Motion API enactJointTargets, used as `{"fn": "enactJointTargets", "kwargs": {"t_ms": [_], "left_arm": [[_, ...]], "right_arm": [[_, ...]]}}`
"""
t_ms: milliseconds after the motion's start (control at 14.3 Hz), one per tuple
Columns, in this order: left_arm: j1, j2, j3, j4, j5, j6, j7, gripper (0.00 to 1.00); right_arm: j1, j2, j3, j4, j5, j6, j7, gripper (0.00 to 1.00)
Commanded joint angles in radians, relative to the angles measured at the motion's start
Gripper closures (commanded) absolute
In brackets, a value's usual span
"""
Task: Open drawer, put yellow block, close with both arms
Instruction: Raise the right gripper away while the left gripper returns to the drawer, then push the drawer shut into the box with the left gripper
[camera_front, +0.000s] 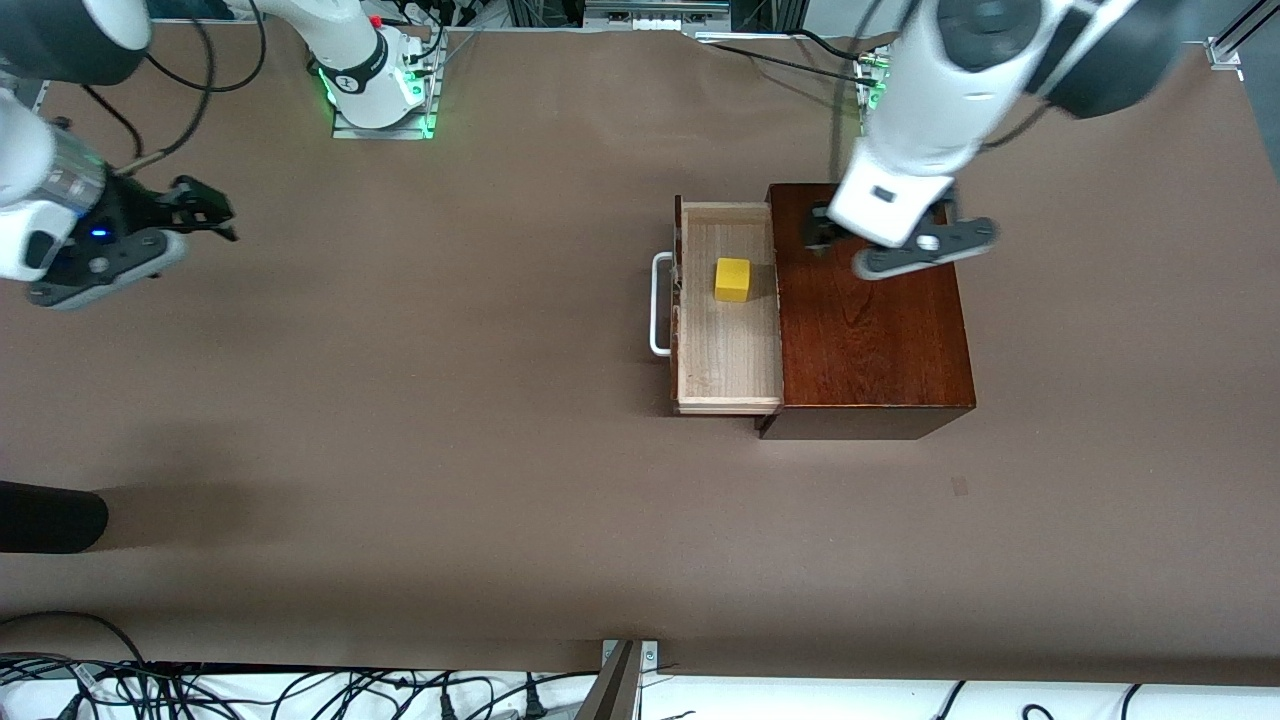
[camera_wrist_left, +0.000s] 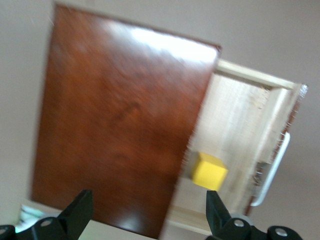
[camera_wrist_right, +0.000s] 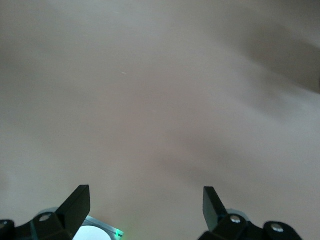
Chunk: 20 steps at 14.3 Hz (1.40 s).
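Nearest you, brown surface (camera_front: 450, 480) lies bare. Drawer (camera_front: 728, 350) stands pulled out of its dark box (camera_front: 880, 330), white handle (camera_front: 659, 305) toward the right arm's end; yellow block (camera_front: 732, 279) sits inside, clear of the walls. Left claw (camera_front: 822, 228) hangs spread over the box. Right claw (camera_front: 205, 212), spread, waits over bare surface.

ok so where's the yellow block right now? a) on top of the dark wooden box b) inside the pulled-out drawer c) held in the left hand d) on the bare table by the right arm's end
b: the yellow block sits loose on the floor of the open drawer, while the left hand hangs open and empty over the box and the right hand waits open over the table at the right arm's end.
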Motion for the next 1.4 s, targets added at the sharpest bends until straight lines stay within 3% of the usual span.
{"fn": "enactJointTargets", "kwargs": {"t_ms": [0,280,349,489,629,1048,1328], "left_arm": [[-0.131,0.122,0.003,0.091,-0.018,0.034,-0.256,0.00],[-0.261,0.211,0.003,0.096,-0.018,0.176,-0.540,0.01],[-0.287,0.239,0.003,0.097,-0.018,0.218,-0.598,0.13],[-0.327,0.300,0.005,0.126,-0.017,0.289,-0.690,0.49],[-0.360,0.366,0.009,0.177,-0.014,0.299,-0.717,0.97],[-0.383,0.449,0.049,0.204,-0.005,0.332,-0.917,1.00],[-0.401,0.492,0.087,0.207,0.000,0.325,-0.949,1.00]], "right_arm": [[0.014,-0.018,-0.024,0.033,-0.028,-0.026,0.030,0.00],[0.014,-0.062,-0.026,0.041,-0.022,-0.064,0.143,0.00],[0.016,-0.091,-0.012,0.041,-0.025,-0.064,0.195,0.00],[0.016,-0.112,0.023,0.041,-0.023,-0.066,0.310,0.00],[0.016,-0.130,0.029,0.041,-0.023,-0.072,0.345,0.00],[0.019,-0.122,0.034,0.084,-0.031,-0.087,0.329,0.00],[0.019,-0.124,0.036,0.095,-0.026,-0.107,0.323,0.00]]}}
